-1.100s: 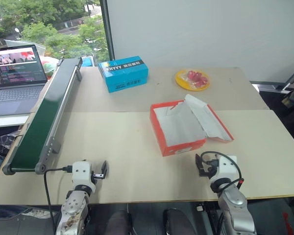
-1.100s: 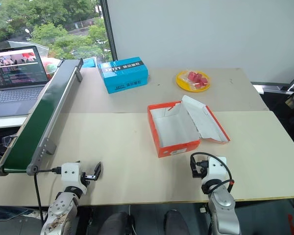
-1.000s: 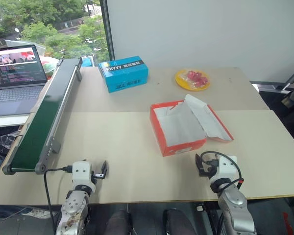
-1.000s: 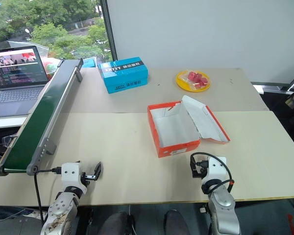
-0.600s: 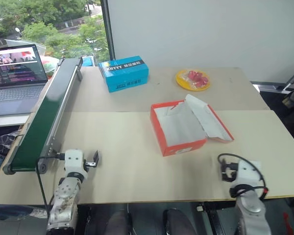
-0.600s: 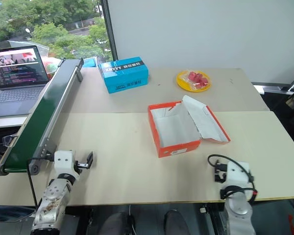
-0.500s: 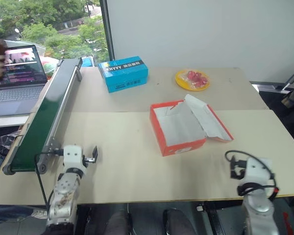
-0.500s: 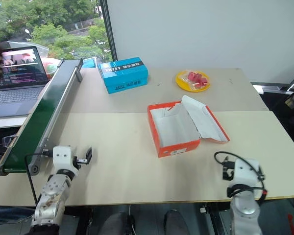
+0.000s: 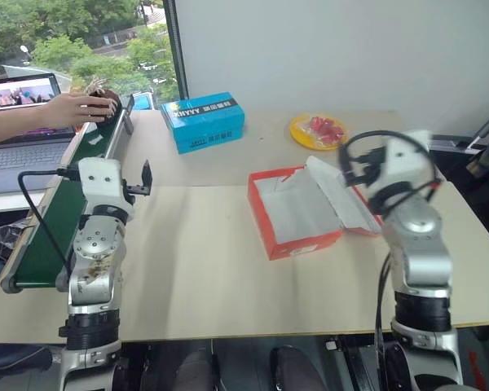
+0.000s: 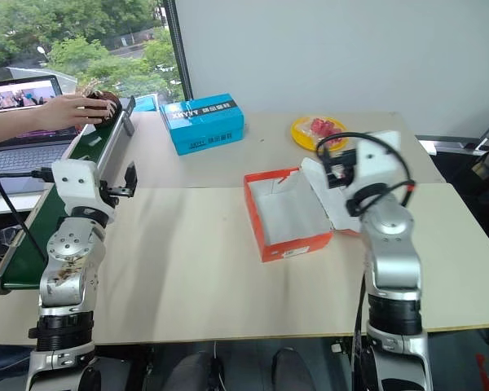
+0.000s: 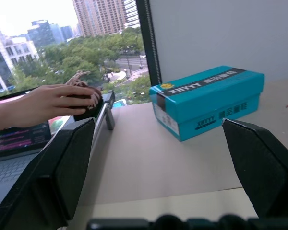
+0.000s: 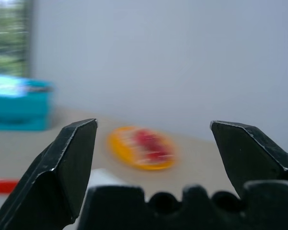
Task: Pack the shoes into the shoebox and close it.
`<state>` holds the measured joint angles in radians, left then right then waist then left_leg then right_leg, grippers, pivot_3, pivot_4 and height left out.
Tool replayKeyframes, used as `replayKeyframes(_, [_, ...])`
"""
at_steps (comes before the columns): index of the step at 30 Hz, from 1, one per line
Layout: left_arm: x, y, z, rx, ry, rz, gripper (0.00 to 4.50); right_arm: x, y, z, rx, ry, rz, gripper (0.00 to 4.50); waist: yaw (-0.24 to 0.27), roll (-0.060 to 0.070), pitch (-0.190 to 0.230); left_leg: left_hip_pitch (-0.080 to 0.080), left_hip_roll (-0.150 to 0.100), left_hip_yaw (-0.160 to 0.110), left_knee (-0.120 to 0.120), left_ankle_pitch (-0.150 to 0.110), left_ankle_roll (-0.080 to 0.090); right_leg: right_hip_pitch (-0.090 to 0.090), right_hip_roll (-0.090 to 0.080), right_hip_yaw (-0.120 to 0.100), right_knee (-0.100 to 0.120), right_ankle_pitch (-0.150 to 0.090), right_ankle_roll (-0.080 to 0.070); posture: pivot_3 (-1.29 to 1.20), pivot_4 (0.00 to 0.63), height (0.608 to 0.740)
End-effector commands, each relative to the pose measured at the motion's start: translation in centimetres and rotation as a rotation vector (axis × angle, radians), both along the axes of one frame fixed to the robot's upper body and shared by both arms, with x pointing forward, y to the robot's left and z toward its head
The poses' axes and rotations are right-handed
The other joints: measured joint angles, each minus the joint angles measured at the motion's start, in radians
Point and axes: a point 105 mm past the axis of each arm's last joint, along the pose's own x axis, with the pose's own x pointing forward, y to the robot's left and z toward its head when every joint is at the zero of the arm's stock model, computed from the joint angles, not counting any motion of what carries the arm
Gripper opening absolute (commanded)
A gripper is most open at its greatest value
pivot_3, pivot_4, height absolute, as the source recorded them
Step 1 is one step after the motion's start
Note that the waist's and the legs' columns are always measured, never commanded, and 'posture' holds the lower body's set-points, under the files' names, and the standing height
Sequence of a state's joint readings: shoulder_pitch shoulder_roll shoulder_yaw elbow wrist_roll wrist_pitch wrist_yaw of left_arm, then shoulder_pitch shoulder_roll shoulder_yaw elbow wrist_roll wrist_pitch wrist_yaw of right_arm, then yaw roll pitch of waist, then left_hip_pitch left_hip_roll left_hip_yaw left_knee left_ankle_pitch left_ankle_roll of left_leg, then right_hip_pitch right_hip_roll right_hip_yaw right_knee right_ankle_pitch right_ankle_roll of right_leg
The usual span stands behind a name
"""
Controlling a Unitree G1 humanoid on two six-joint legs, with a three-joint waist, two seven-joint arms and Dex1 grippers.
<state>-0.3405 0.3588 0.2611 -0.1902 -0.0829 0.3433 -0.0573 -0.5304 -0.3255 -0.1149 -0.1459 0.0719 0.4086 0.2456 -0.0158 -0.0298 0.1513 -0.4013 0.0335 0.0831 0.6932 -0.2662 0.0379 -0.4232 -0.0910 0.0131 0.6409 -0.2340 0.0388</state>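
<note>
Fingers: left gripper (image 11: 158,187) and right gripper (image 12: 156,158) each stand with both black fingers spread wide, nothing between them; both are raised above the table, the left one near the conveyor, the right one over the shoebox lid.

Table (image 9: 212,244): pale beige top in two slabs, joined along a seam that runs across the middle.

Conveyor (image 9: 57,220): long green belt with grey side rails, lying along the table's left edge and running away toward the window.

Laptop (image 9: 16,122): open, screen lit, on a separate surface left of the conveyor.

Shoebox (image 10: 287,213): orange-red outside, white inside, standing open right of the table's centre; hinged lid (image 10: 342,204) folded out to the right. No shoe lies in it.

Blue box (image 9: 204,122): cyan with white lettering, at the far side of the table, well apart from the shoebox.

Yellow plate (image 9: 316,132): round, with red pieces on it, at the far side, right of the blue box.

Person's hand (image 11: 62,103): reaches in from the left to the conveyor's far end, covering a small object.

Small object (image 9: 107,104): dark brown, at the far end of the belt under that hand; little of it can be made out.
</note>
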Motion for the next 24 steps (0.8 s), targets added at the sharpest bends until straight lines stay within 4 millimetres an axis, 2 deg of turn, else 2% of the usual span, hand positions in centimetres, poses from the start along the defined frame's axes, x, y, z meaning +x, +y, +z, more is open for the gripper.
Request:
replayKeyframes(1, [-1.7, 1.9, 2.1, -0.05, -0.045, 0.067, 4.5, 0.6, 2.6, -0.4, 0.008, 0.031, 0.166, 4.49, 0.002, 0.0, 0.0, -0.001, 0.0, 0.0, 0.0, 0.0, 0.0, 0.0, 0.0, 0.0, 0.0, 0.0, 0.0, 0.0, 0.15, 0.74])
replayKeyframes(5, [-2.9, 2.8, 1.8, -0.088, -0.004, 0.083, 4.5, 0.7, 4.5, -0.9, 0.042, 0.067, 0.292, 4.49, 0.002, 0.0, 0.0, -0.002, 0.001, -0.001, 0.0, 0.0, 0.0, -0.001, -0.001, -0.001, 0.0, 0.0, 0.0, 0.0, 0.15, 0.74])
replayKeyframes(8, [-3.8, 4.7, 1.6, -0.119, 0.026, 0.151, 4.5, 0.9, 6.5, -1.2, 0.052, 0.106, 0.39, 4.49, 0.001, 0.0, 0.0, -0.002, 0.001, -0.001, 0.001, 0.0, 0.0, -0.001, -0.001, -0.001, 0.0, 0.0, 0.0, 0.0, 0.15, 0.74])
replayKeyframes(10, [-4.5, 6.4, 1.1, -0.15, 0.054, 0.183, 4.5, -0.4, 9.6, -1.6, 0.021, 0.161, 0.598, 4.49, -0.003, 0.0, 0.0, -0.001, 0.001, -0.001, 0.001, 0.0, -0.001, -0.001, 0.0, -0.001, 0.001, 0.0, 0.0, 0.0, 0.15, 0.74])
replayKeyframes(15, [-5.5, 9.1, -0.9, -0.196, 0.119, 0.205, 4.5, -2.6, 13.0, -2.9, -0.083, 0.232, 0.826, 4.49, -0.007, 0.0, 0.0, 0.0, 0.002, -0.001, -0.001, 0.0, -0.001, -0.001, 0.0, -0.001, 0.001, 0.0, -0.001, 0.0, 0.15, 0.74])
replayKeyframes(17, [-5.8, 10.2, -1.8, -0.196, 0.151, 0.219, 4.5, -2.9, 13.8, -3.1, -0.099, 0.247, 0.862, 4.49, -0.005, 0.0, 0.0, 0.0, 0.002, -0.001, -0.001, 0.0, -0.001, -0.001, -0.001, -0.001, 0.001, 0.0, -0.001, 0.0, 0.15, 0.74])
replayKeyframes(21, [-5.2, 11.3, -3.7, -0.215, 0.238, 0.149, 4.5, -3.4, 14.5, -3.2, -0.118, 0.259, 0.896, 4.49, 0.003, -0.001, 0.0, 0.0, 0.002, -0.002, 0.0, 0.0, -0.001, -0.001, -0.001, -0.003, 0.001, 0.0, -0.001, 0.0, 0.15, 0.74])
replayKeyframes(24, [-4.7, 12.5, -4.1, -0.202, 0.258, 0.15, 4.5, -3.4, 14.6, -3.1, -0.119, 0.258, 0.895, 4.49, 0.003, -0.001, 0.001, 0.0, 0.002, -0.002, 0.0, 0.0, -0.002, -0.001, -0.002, -0.004, 0.0, 0.0, -0.001, 0.0, 0.15, 0.74])
